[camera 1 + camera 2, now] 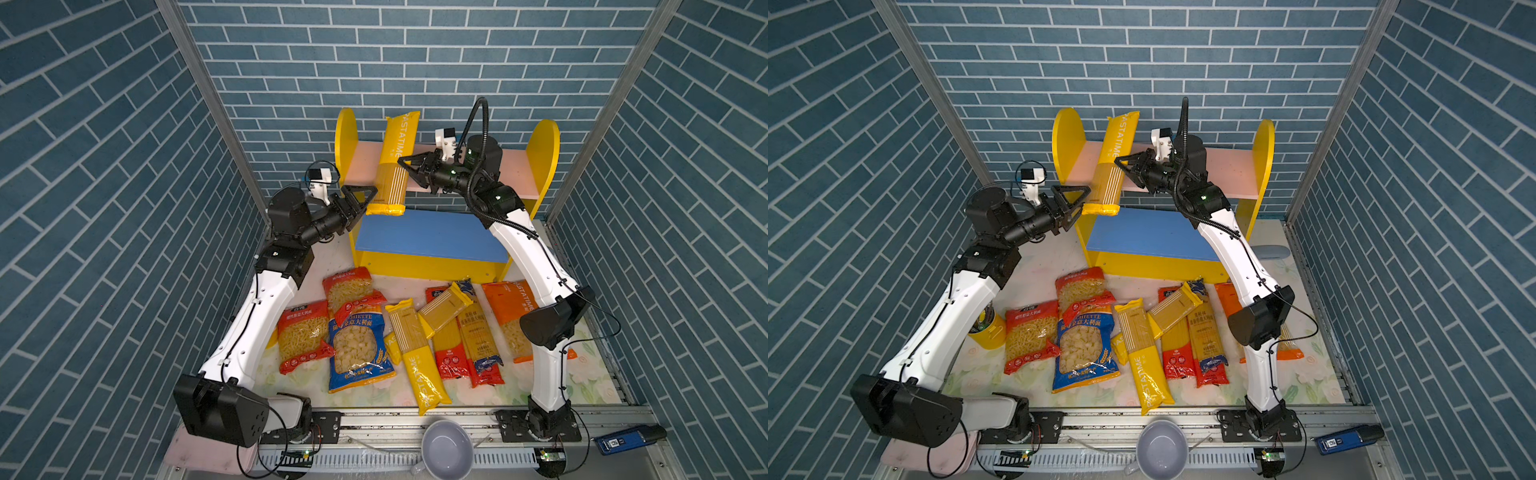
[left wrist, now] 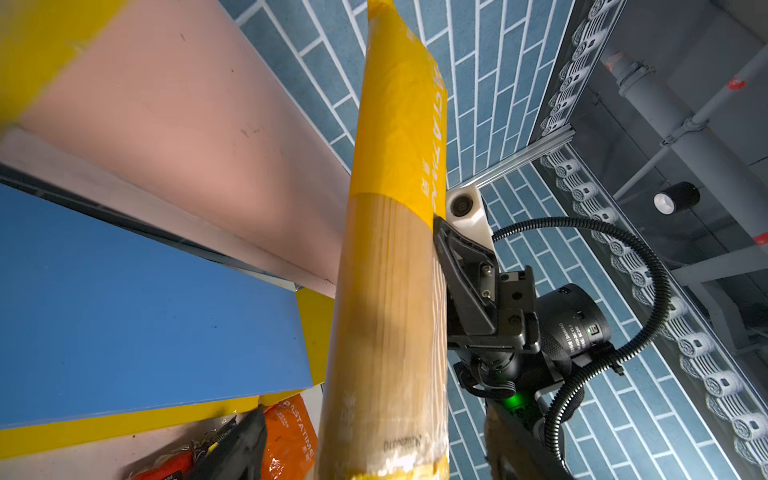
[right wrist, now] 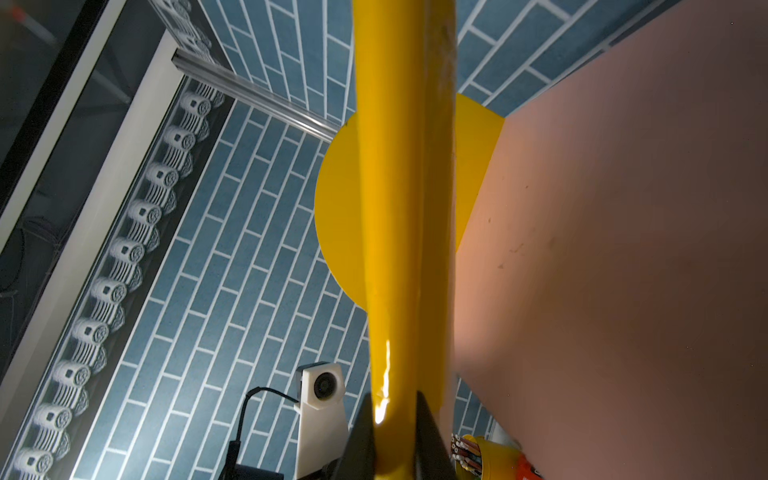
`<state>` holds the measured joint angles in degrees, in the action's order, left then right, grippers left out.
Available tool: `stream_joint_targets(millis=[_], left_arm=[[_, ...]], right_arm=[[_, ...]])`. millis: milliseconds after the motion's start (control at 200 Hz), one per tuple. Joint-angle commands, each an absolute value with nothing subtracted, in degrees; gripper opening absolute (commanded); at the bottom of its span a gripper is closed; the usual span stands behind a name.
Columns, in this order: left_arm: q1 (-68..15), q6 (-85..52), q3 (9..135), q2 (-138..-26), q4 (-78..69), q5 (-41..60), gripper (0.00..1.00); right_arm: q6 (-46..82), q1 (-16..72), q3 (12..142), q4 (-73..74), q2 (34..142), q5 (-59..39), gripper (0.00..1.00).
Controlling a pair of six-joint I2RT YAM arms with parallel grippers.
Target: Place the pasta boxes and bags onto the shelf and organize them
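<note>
Right gripper (image 1: 405, 166) pinches the yellow PASTATIME spaghetti pack (image 1: 392, 183) at mid-length. Its long axis slants across the pink upper board (image 1: 361, 166), top toward the back wall. The lower end is beside the left gripper (image 1: 365, 200), whose jaws stand wide apart and hold nothing.

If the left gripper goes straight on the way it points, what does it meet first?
The lower end of the yellow spaghetti pack held by the right gripper. The open left gripper points right at it; it may already touch.
</note>
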<state>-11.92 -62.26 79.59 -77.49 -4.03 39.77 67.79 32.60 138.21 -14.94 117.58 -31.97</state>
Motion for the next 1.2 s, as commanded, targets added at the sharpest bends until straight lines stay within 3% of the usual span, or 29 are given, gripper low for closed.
stream_joint_targets(millis=[0, 295, 485, 630, 870, 1195], left_arm=[[-12.7, -65.4, 82.4, -79.4, -8.4, 39.3, 0.80], [-13.7, -61.0, 81.3, -80.4, -3.3, 36.6, 0.81], [-14.1, -64.1, 80.6, -81.4, -7.6, 35.0, 0.79], [-14.8, -70.5, 78.6, -82.3, -15.4, 34.6, 0.62], [-15.0, -71.5, 77.1, -79.1, -15.1, 30.1, 0.34], [-15.0, -63.8, 80.7, -74.2, -4.6, 21.4, 0.15]], right_arm=[[71.7, 32.3, 143.3, -9.3, 118.4, -29.4, 0.00], [73.6, 32.8, 143.6, -8.3, 119.6, -27.9, 0.00], [75.6, 34.3, 145.6, -7.8, 122.8, -28.6, 0.00], [75.4, 34.6, 145.9, -8.1, 123.2, -29.1, 0.09], [71.5, 34.6, 144.6, -15.0, 120.3, -27.1, 0.43], [69.0, 34.5, 135.8, -17.4, 114.0, -25.1, 0.53]])
